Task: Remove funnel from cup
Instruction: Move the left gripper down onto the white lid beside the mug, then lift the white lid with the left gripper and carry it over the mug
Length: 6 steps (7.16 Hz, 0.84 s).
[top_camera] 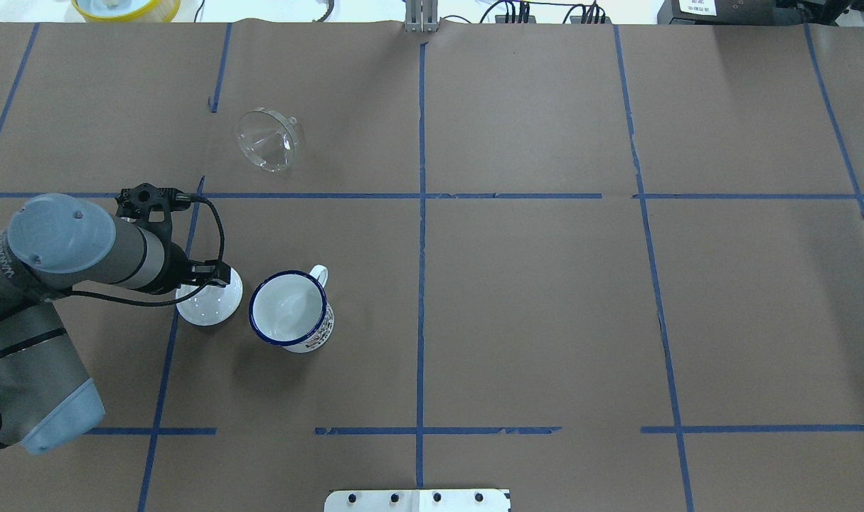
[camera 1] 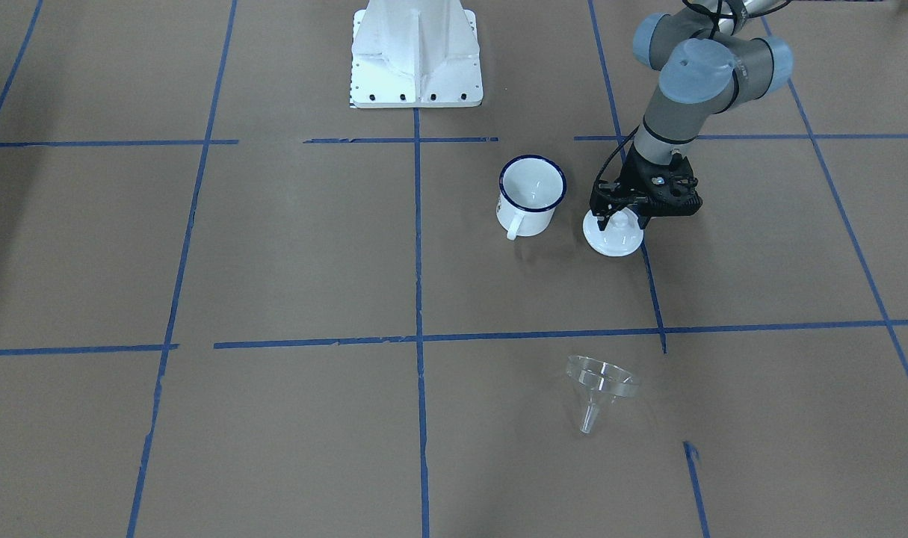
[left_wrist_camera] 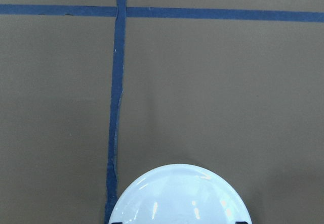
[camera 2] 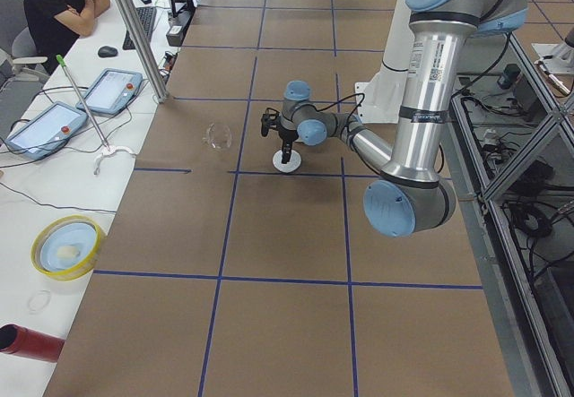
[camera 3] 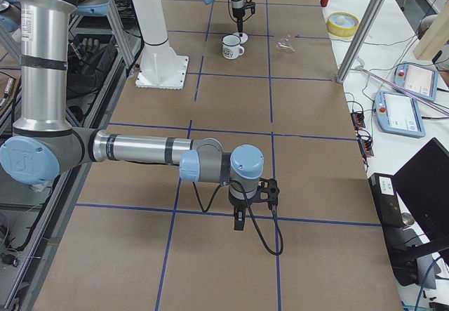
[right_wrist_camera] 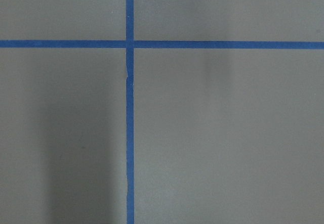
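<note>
Two strips of blue tape [right_wrist_camera: 129, 44] cross on flat brown table paper [right_wrist_camera: 228, 133], with a faint shadow below-left of the crossing.

Brown-papered table [top_camera: 545, 320] gridded with blue tape [top_camera: 421, 284]; cup [top_camera: 289, 311] upright at left, white lid [top_camera: 208, 306] just beside it; funnel [top_camera: 267, 139] on its side farther off.

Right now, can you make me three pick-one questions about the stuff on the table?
1. Where is the funnel? A in a box; B lying on the table, away from the cup; C on a plate.
2. What colour is the cup's rim? A red; B dark blue; C green.
3. The cup is: A empty; B full of juice; C upside down.

Answers:
1. B: it lies on the brown paper, far from the cup.
2. B: a dark blue ring circles the top.
3. A: its bare white bottom shows.
</note>
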Each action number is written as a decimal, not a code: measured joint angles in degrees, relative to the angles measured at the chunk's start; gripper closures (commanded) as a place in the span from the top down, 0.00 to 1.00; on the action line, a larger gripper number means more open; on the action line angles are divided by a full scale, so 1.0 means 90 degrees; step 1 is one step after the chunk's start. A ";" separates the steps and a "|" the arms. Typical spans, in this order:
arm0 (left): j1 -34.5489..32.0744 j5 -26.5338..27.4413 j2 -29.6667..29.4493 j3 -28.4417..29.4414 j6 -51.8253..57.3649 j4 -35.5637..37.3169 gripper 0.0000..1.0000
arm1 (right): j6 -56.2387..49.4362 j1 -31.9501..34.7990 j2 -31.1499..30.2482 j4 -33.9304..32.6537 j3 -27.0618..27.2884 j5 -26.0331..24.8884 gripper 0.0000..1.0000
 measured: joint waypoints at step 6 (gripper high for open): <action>0.0024 -0.0003 0.0038 -0.0270 -0.0004 0.0213 0.00 | 0.0000 0.0000 0.0000 0.0000 0.0000 0.0000 1.00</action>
